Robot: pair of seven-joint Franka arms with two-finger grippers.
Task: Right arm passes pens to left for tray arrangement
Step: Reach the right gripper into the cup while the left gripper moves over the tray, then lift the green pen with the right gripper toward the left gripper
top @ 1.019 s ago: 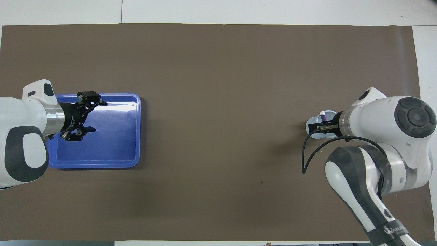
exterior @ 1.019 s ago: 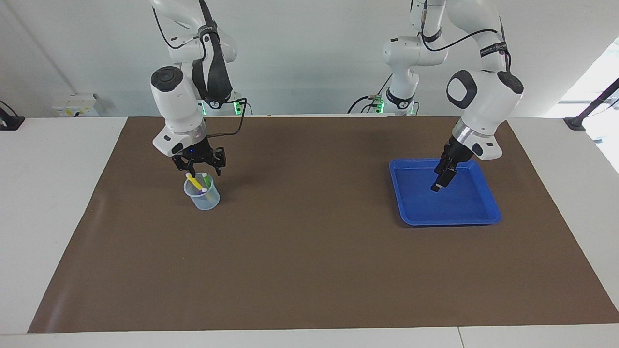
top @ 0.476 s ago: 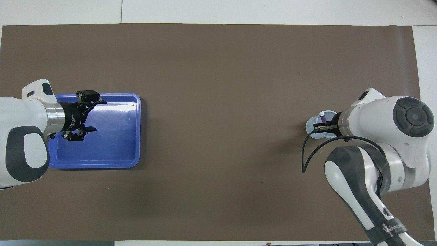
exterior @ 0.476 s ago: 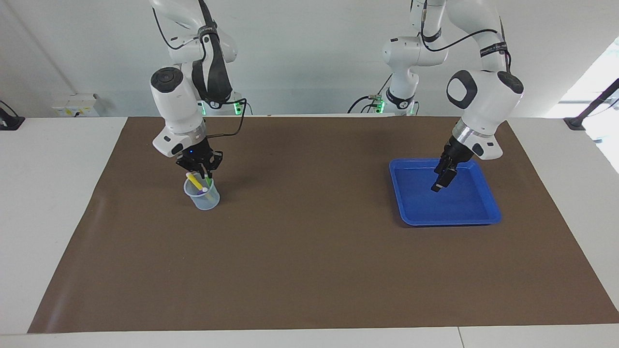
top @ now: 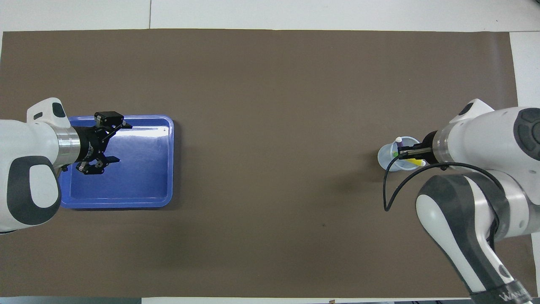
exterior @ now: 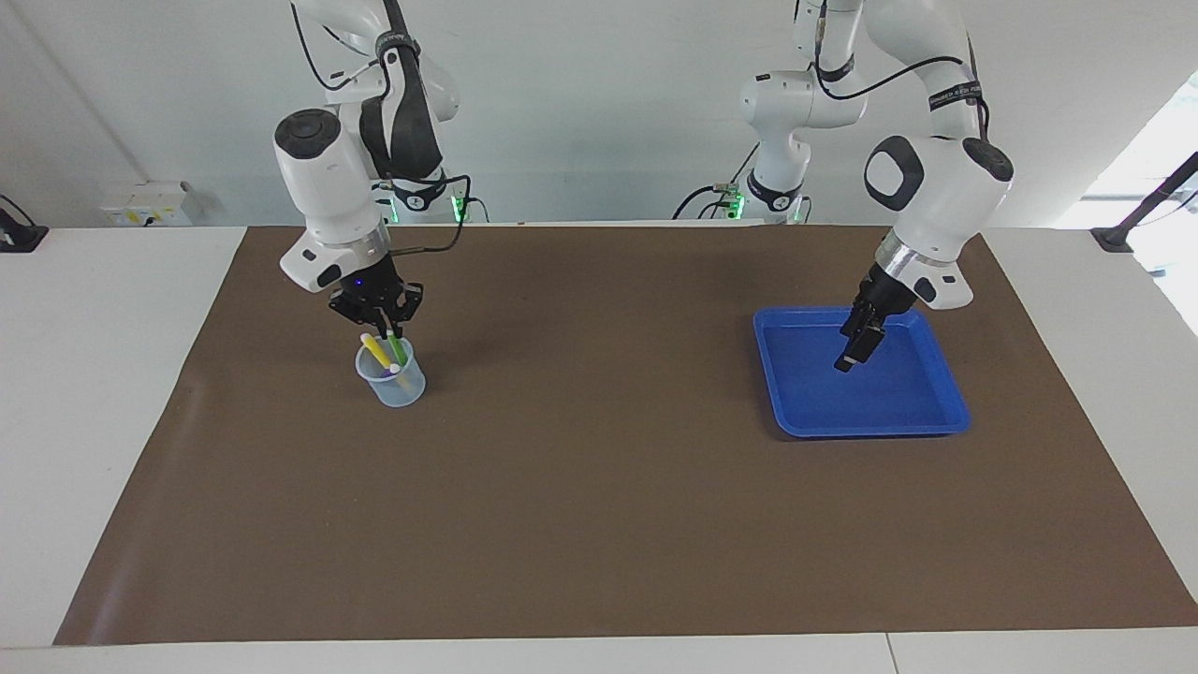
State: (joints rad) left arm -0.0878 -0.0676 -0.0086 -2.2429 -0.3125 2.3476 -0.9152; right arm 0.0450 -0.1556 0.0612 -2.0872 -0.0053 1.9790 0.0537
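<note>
Three pens (exterior: pixel 388 354) stand in the cup (exterior: pixel 391 382) near the right arm's table end, green one pinched by the right hand (exterior: pixel 386 325); tray (exterior: pixel 945 398) empty beneath the spread left hand (exterior: pixel 856 348).

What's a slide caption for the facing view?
Right gripper shut on the green pen in the cup; left gripper waits open over the blue tray.

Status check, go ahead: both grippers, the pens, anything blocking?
Right gripper shut on green pen in cup. Left gripper open, waiting over tray. Nothing blocking.
</note>
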